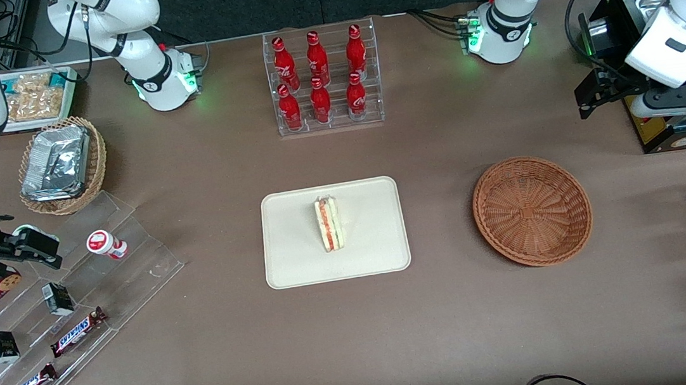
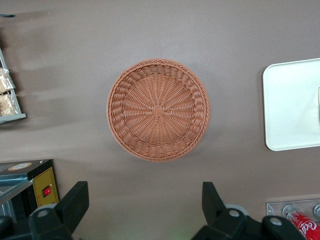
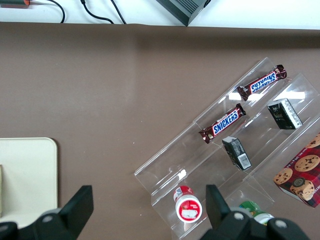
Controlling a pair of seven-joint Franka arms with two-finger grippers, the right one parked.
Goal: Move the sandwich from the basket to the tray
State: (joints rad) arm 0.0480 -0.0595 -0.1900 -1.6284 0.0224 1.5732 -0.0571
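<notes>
Front view is showing the sandwich standing on its edge at the middle of the tray, which is lying at the table's centre. The basket is sitting beside the tray toward the working arm's end, holding nothing. The gripper is hovering high above the table edge near the basket, its fingers spread wide apart and gripping nothing

woven wicker basket, smooth matt plastic tray, matt brown tabletop.
</notes>
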